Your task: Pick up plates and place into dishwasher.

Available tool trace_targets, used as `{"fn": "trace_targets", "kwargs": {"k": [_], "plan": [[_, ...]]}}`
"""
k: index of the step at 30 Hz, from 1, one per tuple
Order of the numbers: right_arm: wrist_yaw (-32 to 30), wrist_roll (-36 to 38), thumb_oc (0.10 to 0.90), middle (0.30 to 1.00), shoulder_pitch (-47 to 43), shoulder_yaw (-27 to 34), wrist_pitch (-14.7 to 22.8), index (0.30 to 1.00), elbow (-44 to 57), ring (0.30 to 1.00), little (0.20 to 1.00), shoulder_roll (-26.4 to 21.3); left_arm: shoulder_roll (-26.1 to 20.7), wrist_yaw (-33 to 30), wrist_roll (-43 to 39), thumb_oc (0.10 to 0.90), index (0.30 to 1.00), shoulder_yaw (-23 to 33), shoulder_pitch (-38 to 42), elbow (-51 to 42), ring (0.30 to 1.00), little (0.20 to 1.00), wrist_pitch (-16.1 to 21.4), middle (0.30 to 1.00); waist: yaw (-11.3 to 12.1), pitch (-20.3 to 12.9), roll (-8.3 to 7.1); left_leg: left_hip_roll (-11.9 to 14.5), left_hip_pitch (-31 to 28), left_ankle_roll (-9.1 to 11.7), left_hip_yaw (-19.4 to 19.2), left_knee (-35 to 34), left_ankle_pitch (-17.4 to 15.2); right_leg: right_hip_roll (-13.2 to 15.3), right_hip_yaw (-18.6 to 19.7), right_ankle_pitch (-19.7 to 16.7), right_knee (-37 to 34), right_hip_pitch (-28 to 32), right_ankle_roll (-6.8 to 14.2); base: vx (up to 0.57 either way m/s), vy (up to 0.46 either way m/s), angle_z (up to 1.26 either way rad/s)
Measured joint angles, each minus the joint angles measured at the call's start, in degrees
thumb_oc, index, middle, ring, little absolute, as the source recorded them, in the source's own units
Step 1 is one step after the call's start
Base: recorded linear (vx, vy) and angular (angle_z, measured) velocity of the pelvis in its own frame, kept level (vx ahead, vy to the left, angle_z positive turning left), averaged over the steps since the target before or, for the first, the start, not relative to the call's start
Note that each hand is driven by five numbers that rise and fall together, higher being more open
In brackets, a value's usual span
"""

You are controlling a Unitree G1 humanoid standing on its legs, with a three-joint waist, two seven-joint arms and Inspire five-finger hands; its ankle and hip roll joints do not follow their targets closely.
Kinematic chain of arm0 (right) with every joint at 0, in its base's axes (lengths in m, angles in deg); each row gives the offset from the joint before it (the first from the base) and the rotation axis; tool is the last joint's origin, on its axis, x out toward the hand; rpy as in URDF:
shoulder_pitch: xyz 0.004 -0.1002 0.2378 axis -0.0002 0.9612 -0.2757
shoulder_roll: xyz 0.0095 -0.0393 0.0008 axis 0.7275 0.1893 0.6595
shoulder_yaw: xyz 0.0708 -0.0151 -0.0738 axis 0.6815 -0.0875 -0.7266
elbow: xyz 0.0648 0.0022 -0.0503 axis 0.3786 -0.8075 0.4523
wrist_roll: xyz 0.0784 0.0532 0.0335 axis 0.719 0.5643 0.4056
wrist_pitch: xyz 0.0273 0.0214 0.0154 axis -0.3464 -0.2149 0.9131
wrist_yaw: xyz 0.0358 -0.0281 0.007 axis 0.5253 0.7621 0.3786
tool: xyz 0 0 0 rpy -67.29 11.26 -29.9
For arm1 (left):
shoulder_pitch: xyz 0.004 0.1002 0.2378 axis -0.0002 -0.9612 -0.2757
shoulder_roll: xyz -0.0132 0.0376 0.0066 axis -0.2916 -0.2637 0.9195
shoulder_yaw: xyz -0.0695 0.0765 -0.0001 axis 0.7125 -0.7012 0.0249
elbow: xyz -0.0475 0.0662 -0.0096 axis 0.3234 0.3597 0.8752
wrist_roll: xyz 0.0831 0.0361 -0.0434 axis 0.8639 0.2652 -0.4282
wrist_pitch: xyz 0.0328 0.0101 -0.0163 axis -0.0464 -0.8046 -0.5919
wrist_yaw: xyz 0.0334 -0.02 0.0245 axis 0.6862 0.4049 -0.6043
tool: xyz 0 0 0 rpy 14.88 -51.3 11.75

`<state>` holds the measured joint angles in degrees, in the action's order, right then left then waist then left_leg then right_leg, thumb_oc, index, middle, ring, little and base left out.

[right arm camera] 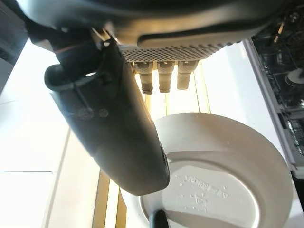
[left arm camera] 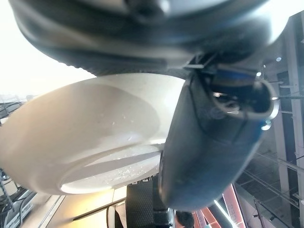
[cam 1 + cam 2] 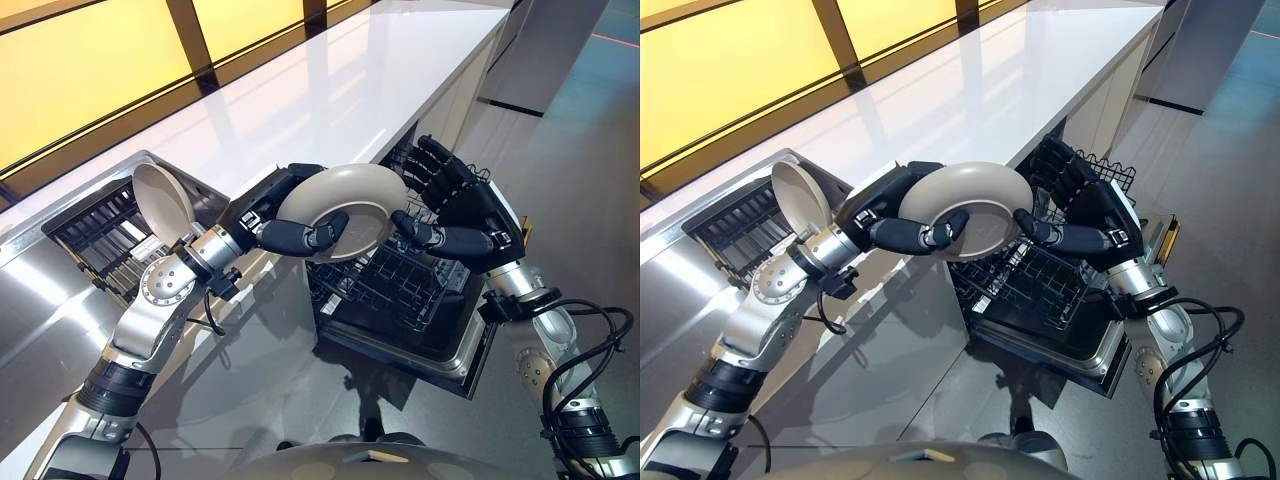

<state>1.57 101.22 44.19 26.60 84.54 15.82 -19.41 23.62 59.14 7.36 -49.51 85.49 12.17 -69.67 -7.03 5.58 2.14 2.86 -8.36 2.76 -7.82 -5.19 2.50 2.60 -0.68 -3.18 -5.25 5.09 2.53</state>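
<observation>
The left hand (image 3: 268, 215) holds a beige plate (image 3: 342, 211) in the air above the open dishwasher (image 3: 420, 330), fingers behind the plate's rim and thumb curled over its underside. The plate is tilted, its base ring facing the camera in the eye views. The right hand (image 3: 470, 225) is at the plate's opposite edge: its thumb reaches across to the rim while its fingers stand fairly straight and spread behind, over the rack; the right wrist view shows the thumb lying over the plate's underside, but whether it actually pinches the rim cannot be told.

Below the plate, the dishwasher's lower rack (image 3: 385, 285), of dark wire, is pulled out over the lowered door (image 3: 455, 352). A second beige plate (image 3: 163, 201) stands upright on edge in a dark dish rack (image 3: 100, 240) set in the sink (image 3: 50, 290) at the robot's left. The long white worktop (image 3: 330, 90) runs away behind both hands, beside yellow panels (image 3: 80, 70).
</observation>
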Motion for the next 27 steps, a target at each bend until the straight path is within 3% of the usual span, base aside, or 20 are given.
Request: {"fn": "trace_targets", "kwargs": {"k": [6, 14, 21, 23, 24, 25, 27], "plan": [[2.38, 1.74, 0.8, 0.9, 0.0, -0.01, -2.12, 0.9, 0.0, 0.9, 0.9, 0.0, -0.01, -0.11, 0.36, 0.1, 0.3, 0.02, 0.0, 0.05, 0.3, 0.2, 0.43, 0.3, -0.07, 0.14, -0.21, 0.0, -0.02, 0.0, -0.17, 0.05, -0.01, 0.0, 0.0, 0.0, 0.0, 0.04, 0.0, 0.0, 0.0, 0.0], [8.89, 5.65, 0.8, 0.9, -0.02, -0.5, -10.0, 0.9, -0.02, 0.9, 0.9, -0.15, -0.05, 0.02, 0.27, 0.1, 0.3, -0.03, 2.6, 3.97, 0.3, 0.2, 3.03, 0.3, -0.45, 0.4, -0.65, 0.02, -0.42, 0.01, -0.44, 0.04, -0.17, -0.04, 0.32, -0.04, 0.0, 0.21, -0.04, 0.01, 0.0, -0.02], [11.43, 6.08, 0.8, 0.9, -0.04, -0.41, -13.24, 0.9, -0.55, 0.9, 0.9, -3.4, -0.24, 0.2, 0.24, 0.1, 0.3, -0.58, 3.53, 5.84, 0.3, 0.2, 5.14, 0.3, -1.3, 0.45, -0.73, 0.03, -0.47, 0.01, -0.45, 0.06, -0.19, -0.07, 0.37, -0.09, 0.01, 0.27, -0.09, 0.0, 0.0, 0.0], [11.45, 6.08, 0.534, 0.672, -0.04, -0.41, -13.55, 0.672, -0.62, 0.672, 0.634, -3.51, -0.17, 0.38, 0.14, 0.1, 0.3, -0.72, 3.7, 6.54, 0.3, 0.2, 5.46, 0.3, -1.31, 0.47, -0.78, 0.03, -0.63, 0.01, -0.45, 0.06, -0.19, -0.07, 0.42, -0.12, 0.01, 0.41, -0.07, 0.0, 0.0, 0.0], [11.45, 6.08, 0.147, 0.34, -0.05, -0.4, -13.57, 0.34, -0.8, 0.34, 0.247, -3.53, -0.17, 0.45, 0.08, 0.1, 0.3, -0.78, 3.72, 6.66, 0.3, 0.2, 5.63, 0.3, -1.29, 0.47, -0.83, 0.03, -0.69, 0.01, -0.46, 0.05, -0.19, -0.08, 0.46, -0.12, 0.01, 0.45, -0.06, 0.0, 0.0, 0.0], [11.45, 6.08, 0.1, 0.3, -0.05, -0.35, -13.57, 0.3, -0.96, 0.3, 0.2, -3.53, -0.18, 0.61, 0.07, 0.1, 0.3, -0.93, 3.71, 6.67, 0.3, 0.2, 5.91, 0.3, -1.26, 0.49, -0.88, 0.03, -0.77, 0.0, -0.48, 0.05, -0.19, -0.08, 0.52, -0.13, 0.01, 0.5, -0.05, 0.0, 0.0, 0.0], [11.44, 6.08, 0.1, 0.3, -0.06, -0.24, -13.57, 0.3, -1.54, 0.3, 0.2, -3.53, -0.18, 0.94, 0.04, 0.1, 0.3, -1.42, 3.71, 6.67, 0.3, 0.2, 6.37, 0.3, -1.22, 0.5, -0.96, 0.02, -0.97, 0.0, -0.52, 0.02, -0.2, -0.08, 0.6, -0.13, 0.01, 0.68, -0.05, 0.0, 0.0, 0.0]]}}
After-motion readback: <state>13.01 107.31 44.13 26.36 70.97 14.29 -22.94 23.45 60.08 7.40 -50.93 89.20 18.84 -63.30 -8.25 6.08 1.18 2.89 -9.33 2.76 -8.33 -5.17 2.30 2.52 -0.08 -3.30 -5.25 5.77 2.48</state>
